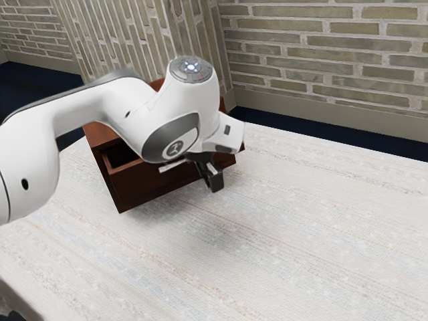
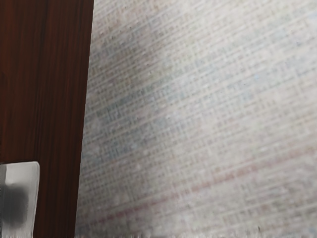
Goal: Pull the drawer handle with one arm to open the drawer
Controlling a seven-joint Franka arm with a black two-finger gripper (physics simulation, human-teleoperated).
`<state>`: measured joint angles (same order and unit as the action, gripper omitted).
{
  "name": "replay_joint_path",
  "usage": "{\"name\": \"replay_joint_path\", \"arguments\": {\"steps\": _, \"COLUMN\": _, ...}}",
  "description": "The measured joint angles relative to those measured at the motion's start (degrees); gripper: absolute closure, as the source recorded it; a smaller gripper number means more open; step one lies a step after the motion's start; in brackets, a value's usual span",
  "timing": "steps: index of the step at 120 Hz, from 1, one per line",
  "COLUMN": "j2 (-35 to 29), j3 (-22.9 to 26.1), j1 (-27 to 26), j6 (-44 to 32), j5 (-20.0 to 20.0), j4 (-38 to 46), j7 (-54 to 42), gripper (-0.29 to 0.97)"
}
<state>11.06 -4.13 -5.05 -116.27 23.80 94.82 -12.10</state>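
On the table (image 1: 301,227), the drawer (image 1: 144,184) stands ajar, its inside dark; the end effector (image 1: 214,180) hangs fingers-down just in front of it.

Side camera, raised and fairly near, looks down across the table (image 1: 314,227); wrist camera sits very close above it. Both share table and drawer (image 1: 137,186) front.

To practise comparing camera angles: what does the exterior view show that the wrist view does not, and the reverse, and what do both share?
The exterior view adds the white arm, the brick wall and the drawer's dark hollow. The wrist view adds a close look at the silver handle, its corner rounded. Both share the dark wood drawer front, that handle and the pale woven table.
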Motion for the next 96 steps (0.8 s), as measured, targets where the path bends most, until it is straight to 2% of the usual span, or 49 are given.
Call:
{"name": "replay_joint_path", "arguments": {"steps": 31, "j2": -0.8, "j3": 0.0, "j1": -1.2, "j6": -0.1, "j5": -0.1, "j4": 1.5, "j7": 0.8, "gripper": 0.0}}
{"name": "replay_joint_path", "arguments": {"steps": 52, "j2": -2.3, "j3": 0.0, "j1": -2.4, "j6": 0.0, "j5": -0.2, "j4": 2.7, "j7": 1.4, "gripper": 0.06}}
{"name": "replay_joint_path", "arguments": {"steps": 96, "j2": -5.4, "j3": 0.0, "j1": -4.5, "j6": -0.1, "j5": -0.2, "j4": 6.9, "j7": 2.9, "gripper": 0.01}}
